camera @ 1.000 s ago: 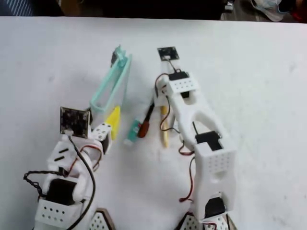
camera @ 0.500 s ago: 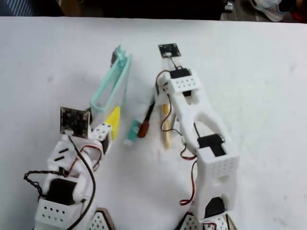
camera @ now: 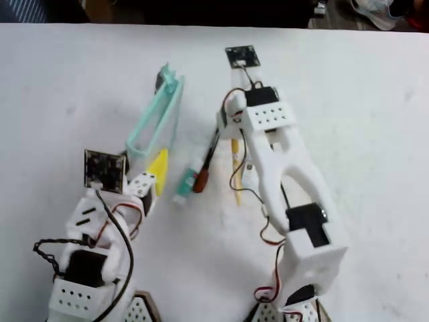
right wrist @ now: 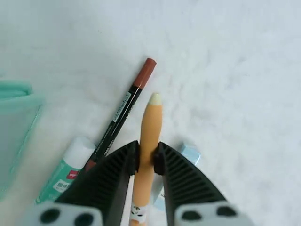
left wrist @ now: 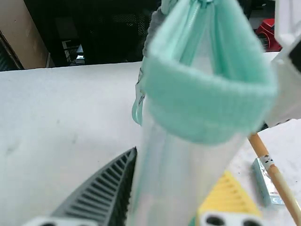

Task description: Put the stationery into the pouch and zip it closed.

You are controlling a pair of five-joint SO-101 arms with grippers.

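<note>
The right claw (right wrist: 146,151) is clenched on an orange pen (right wrist: 149,123), its ribbed jaws pinching the barrel a little back from the pale tip. The pen looks light, stiff and smooth-sided, so it will probably swing or slide in a narrow pinch. A hold near the middle of the barrel, farther from the tip than this one, seems the safest way to carry it level. Whether it is clear of the white surface (camera: 348,94) I cannot tell. The left claw (left wrist: 181,162) grips the pouch (left wrist: 207,94) at one end, the clear wall squeezed between its dark jaw and its yellow one. The pouch appears soft and floppy, thin transparent sides under a mint fabric band with the zipper, and in the high view its mouth stands open. It likely sags unless held by that firmer band. Near the pouch, between it and the pen, lie a dark pencil (right wrist: 123,109) with a reddish end and a teal-and-white tube (right wrist: 63,176). A small pale-blue eraser (right wrist: 189,152) sits beyond the pen, farther from the pouch.
</note>
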